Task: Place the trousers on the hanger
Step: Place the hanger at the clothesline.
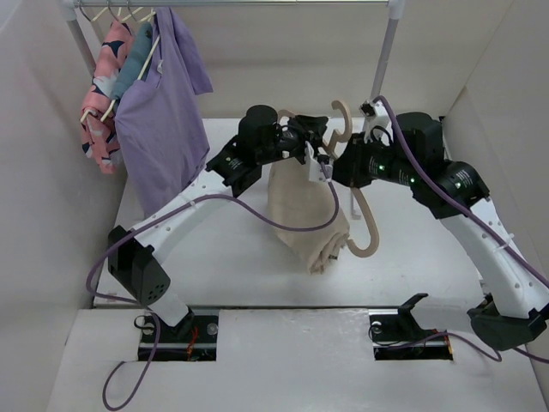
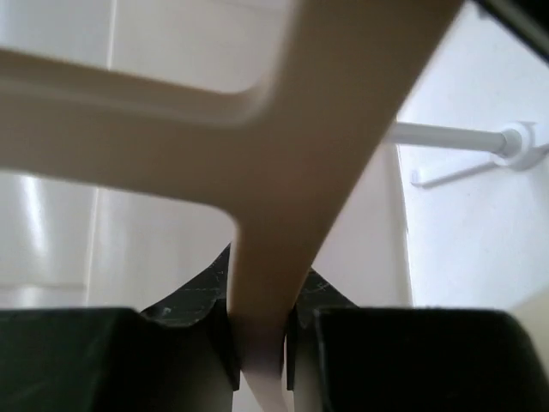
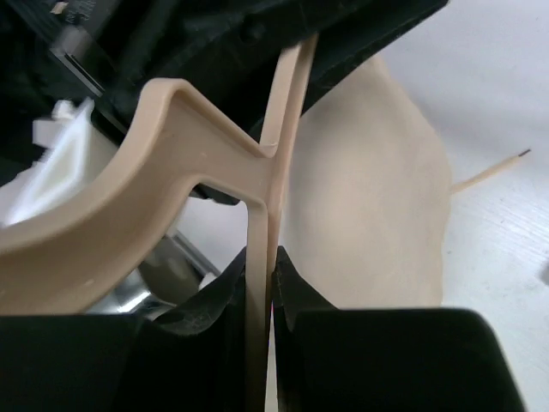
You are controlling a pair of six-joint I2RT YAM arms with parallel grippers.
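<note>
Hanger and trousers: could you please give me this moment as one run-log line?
left gripper: shut on hanger | right gripper: shut on hanger | trousers: draped over hanger, hanging down

Top view: hanger (image 1: 366, 230) mid-section & trousers (image 1: 304, 219) top hidden behind left gripper (image 1: 314, 144) & right gripper (image 1: 336, 170), so can't tell how cloth sits on it. Rail (image 1: 257, 3) at far edge of desk (image 1: 257, 283) cut off by pic top. Left wrist: hanger (image 2: 283, 163) blurred, cut off top/left. Right wrist: trousers (image 3: 369, 223) partly behind hanger (image 3: 171, 129).

Pale hanger (image 2: 292, 163) close and blurred across the view, one thin bar pinched between the dark jaws of the left gripper (image 2: 257, 348), white pole (image 2: 446, 136) at right, perhaps a rack leg
</note>
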